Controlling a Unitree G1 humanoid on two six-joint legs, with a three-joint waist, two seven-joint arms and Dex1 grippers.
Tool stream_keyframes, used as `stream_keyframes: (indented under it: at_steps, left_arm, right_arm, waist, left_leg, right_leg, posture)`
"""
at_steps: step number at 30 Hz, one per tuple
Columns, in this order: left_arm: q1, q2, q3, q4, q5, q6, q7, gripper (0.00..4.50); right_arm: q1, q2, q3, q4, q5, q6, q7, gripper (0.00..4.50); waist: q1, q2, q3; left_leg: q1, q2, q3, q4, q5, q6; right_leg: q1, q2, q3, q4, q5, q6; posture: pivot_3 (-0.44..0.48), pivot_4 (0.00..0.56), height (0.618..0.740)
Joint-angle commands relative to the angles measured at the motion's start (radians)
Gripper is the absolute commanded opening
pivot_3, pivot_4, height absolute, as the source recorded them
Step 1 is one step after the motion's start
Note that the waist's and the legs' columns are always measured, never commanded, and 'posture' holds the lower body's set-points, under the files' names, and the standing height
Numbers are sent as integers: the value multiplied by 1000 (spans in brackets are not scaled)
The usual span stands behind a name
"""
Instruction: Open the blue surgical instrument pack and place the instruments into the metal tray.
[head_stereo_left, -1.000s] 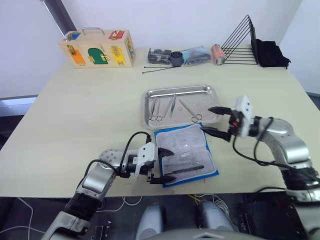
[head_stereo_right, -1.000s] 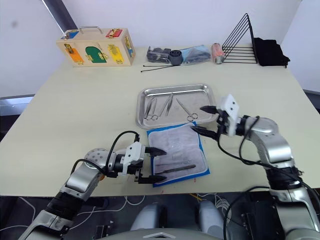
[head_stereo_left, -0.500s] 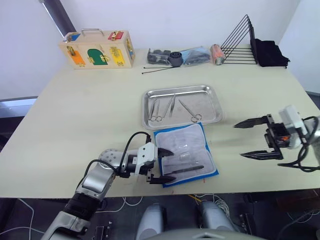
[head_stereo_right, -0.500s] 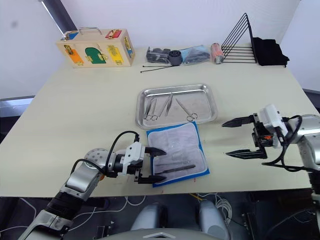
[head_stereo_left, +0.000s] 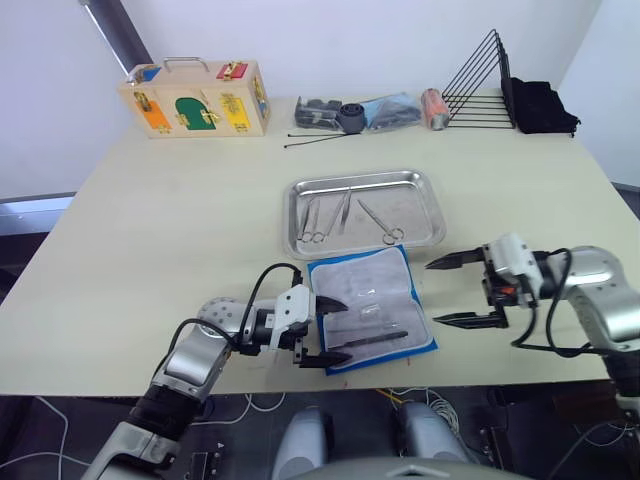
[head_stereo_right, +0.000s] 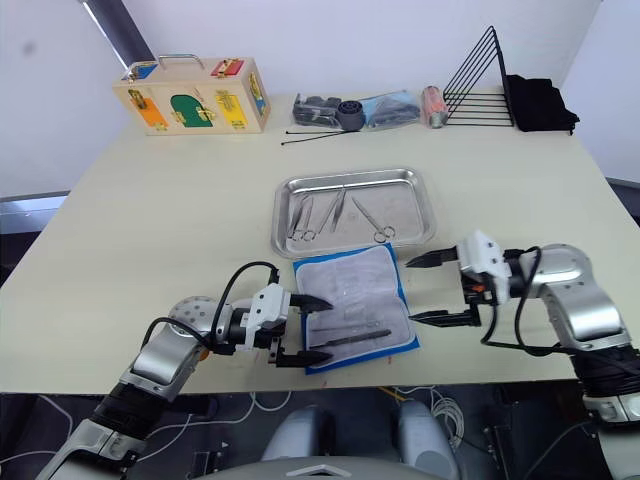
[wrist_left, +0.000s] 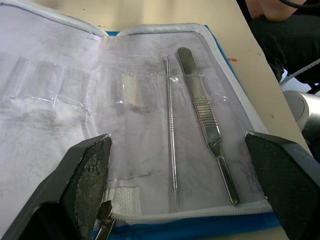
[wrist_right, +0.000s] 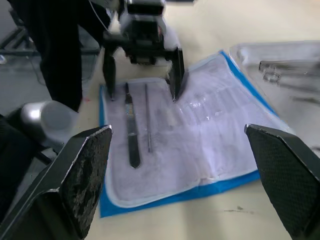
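I see metal tray (head_stereo_left: 432, 202) centre frame: polished steel, mirror-glossy, scissors and forceps (head_stereo_left: 345, 213) inside same bright metal. Blue surgical instrument pack (wrist_left: 75, 115) below it: matt blue fabric edge, pale grey cloth lining, clear glossy plastic pocket strips. Scalpel handle (wrist_left: 206, 117) brushed steel, ribbed grip; thin probe (wrist_left: 171, 135) smooth steel. Table (head_stereo_left: 180, 220) matt pale laminate. Upper left, box (head_stereo_left: 196, 98) light wood, painted panels

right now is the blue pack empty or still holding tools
Not empty. The blue surgical instrument pack lies spread open, with a flat-handled metal instrument and a thin probe on its grey lining.
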Motion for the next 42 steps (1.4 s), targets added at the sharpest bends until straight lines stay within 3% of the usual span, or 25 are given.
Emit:
stream_keyframes:
  at_steps: [1, 20, 23, 27, 33, 42]
  left_arm:
    - [41, 13, -64, 127, 74, 64, 2, 4500]
    - [33, 16, -63, 133, 75, 62, -1, 4500]
    - [34, 17, -62, 134, 76, 60, -2, 4500]
    - [33, 21, -59, 139, 76, 56, -5, 4500]
    - [34, 23, -57, 147, 76, 50, -8, 4500]
    - [37, 22, -58, 147, 78, 46, -7, 4500]
  right_arm:
    - [-41, 38, 64, 0, -94, 3, -69, 4441]
    - [-89, 172, 224, 129, -239, -22, -110, 4441]
    - [-60, 174, 247, 153, -258, -63, -101, 3807]
    - [-43, 157, 262, 188, -288, -126, -88, 2076]
    - [-40, 154, 259, 189, -280, -132, -83, 68]
    - [-41, 139, 246, 144, -255, -100, -66, 68]
  waist:
    - [0, 0, 0]
    - [3, 2, -2]
    - [2, 1, -3]
    - [0, -1, -4]
    - [-4, -5, -4]
    - [-3, -5, -5]
  left_leg:
    - [0, 0, 0, 0, 0, 0]
    - [0, 0, 0, 0, 0, 0]
    - [0, 0, 0, 0, 0, 0]
    - [1, 0, 0, 0, 0, 0]
    - [15, 0, 1, -5, 0, 0]
    - [17, 0, 2, -7, 0, 0]
  right_leg:
    - [0, 0, 0, 0, 0, 0]
    - [0, 0, 0, 1, 0, 0]
    - [0, 0, 0, 1, 0, 0]
    - [1, 0, 0, 0, 0, 0]
    - [12, 0, 1, -2, -2, -4]
    - [12, 0, 2, -3, -2, -4]
  posture:
    - [0, 150, 740]
    - [0, 150, 740]
    - [0, 150, 740]
    - [0, 150, 740]
    - [0, 150, 740]
    - [0, 150, 740]
